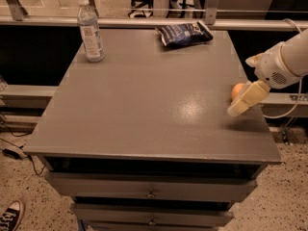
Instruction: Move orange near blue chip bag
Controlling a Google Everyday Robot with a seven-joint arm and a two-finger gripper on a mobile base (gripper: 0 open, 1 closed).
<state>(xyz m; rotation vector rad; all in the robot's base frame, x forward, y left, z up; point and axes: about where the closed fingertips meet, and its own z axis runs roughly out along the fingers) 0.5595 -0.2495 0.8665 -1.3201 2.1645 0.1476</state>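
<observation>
At the three o'clock edge of the table [144,114], the gripper [240,103] hangs right beside the orange [236,91]; whether it grips the fruit I cannot tell. The blue chip bag [184,33] lies at one o'clock, well apart. I would first secure the hold, then carry the orange toward twelve and set it beside the bag.

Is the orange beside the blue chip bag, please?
No, the orange is by the hand at the table's right edge.
</observation>
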